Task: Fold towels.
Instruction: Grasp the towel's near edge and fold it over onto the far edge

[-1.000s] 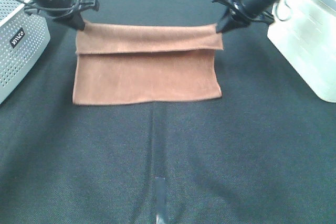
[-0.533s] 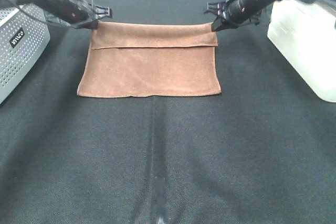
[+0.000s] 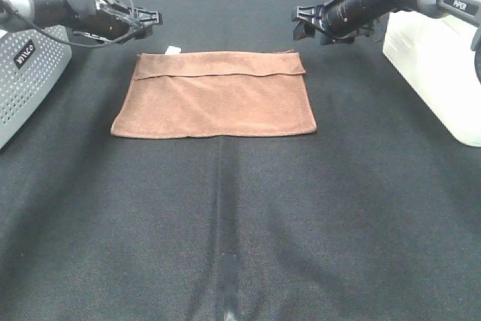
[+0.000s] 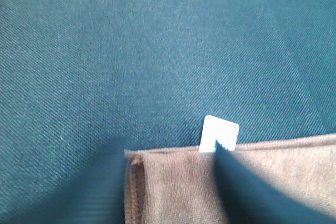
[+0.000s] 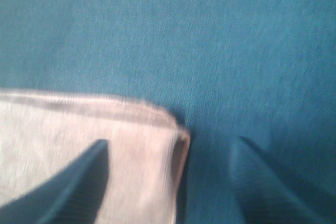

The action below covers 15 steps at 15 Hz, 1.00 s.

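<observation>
The towel (image 3: 214, 95) lies flat on the counter (image 3: 240, 223), far edge folded over, with the right gripper (image 3: 298, 24) hovering fingers spread and the left gripper (image 3: 152, 19) unreadable, so each should probably re-pinch its corner squarely.

A reddish-brown rectangular cloth towel (image 3: 214, 99) has a soft, matt, short-napped pile, with a stitched hem along its edges. A small white tag (image 4: 219, 134) at one edge looks smooth and flat; whether it is cloth or paper cannot be told. The table (image 3: 240, 223) is covered in black matt cloth with a fine diagonal weave. A grey perforated box (image 3: 30, 73) looks like painted metal with a satin finish. A white box (image 3: 440, 58) looks like smooth, slightly glossy plastic. The left end effector (image 3: 150, 20) and right end effector (image 3: 298, 24) are black and dull.
</observation>
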Each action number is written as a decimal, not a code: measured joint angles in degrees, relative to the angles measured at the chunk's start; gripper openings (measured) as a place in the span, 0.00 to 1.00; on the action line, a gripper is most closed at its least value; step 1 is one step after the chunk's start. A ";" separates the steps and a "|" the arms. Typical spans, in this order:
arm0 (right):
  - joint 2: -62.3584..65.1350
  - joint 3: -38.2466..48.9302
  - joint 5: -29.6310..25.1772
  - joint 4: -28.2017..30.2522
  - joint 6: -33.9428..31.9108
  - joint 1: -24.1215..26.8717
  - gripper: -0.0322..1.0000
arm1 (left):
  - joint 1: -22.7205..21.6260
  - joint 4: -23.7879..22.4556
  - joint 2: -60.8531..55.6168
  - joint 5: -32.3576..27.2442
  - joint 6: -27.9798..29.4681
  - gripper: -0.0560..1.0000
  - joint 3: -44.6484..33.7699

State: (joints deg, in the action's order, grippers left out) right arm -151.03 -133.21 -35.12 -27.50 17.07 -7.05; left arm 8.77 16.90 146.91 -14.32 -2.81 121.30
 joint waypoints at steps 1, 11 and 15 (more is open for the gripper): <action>0.00 0.00 0.00 0.00 0.00 0.00 0.66 | 0.00 0.00 0.00 0.00 0.00 0.67 0.00; 5.90 -0.06 -30.94 3.04 -5.90 0.00 0.65 | 0.00 -5.61 -4.01 -38.67 6.82 0.75 0.06; 6.70 0.17 -33.98 3.21 -7.91 0.00 0.65 | 0.00 -4.58 -9.11 -43.49 9.80 0.75 -4.01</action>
State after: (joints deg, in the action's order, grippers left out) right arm -144.33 -133.04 -69.10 -24.29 9.17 -7.05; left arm 8.77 12.32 137.80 -57.81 6.99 117.28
